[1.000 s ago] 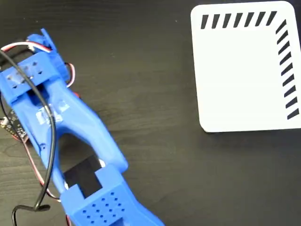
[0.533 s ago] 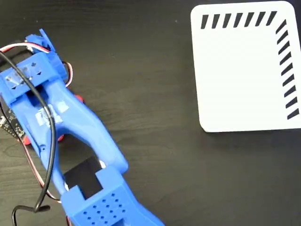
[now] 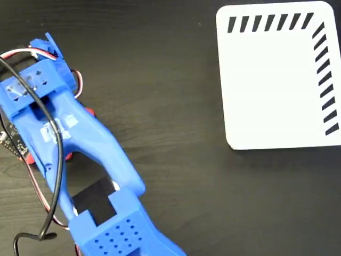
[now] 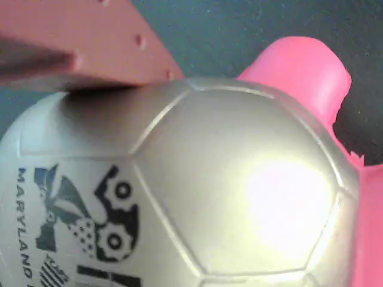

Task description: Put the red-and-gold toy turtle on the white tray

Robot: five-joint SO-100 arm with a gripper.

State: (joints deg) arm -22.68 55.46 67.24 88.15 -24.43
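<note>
The red-and-gold toy turtle point(image 4: 197, 191) fills the wrist view: a shiny gold shell with a black printed mark at lower left and a coral-red limb point(image 4: 299, 66) at upper right. One gripper finger point(image 4: 90, 42) lies against the top left of the shell. In the fixed view my blue arm covers the turtle, and only small red bits point(image 3: 89, 112) peek out beside it. My gripper point(image 3: 53, 133) is down over the turtle with its fingertips hidden, so how the jaws stand is unclear. The white tray point(image 3: 266, 85), striped in black along two edges, lies at the upper right, well apart.
The arm point(image 3: 106, 213) runs from the bottom edge up the left side, with black and red cables point(image 3: 53, 176) looping along it. The dark wooden tabletop point(image 3: 170, 106) stretches between arm and tray.
The arm's wrist has shifted slightly, and red bits of the turtle have come into sight beside it. The tray has not moved.
</note>
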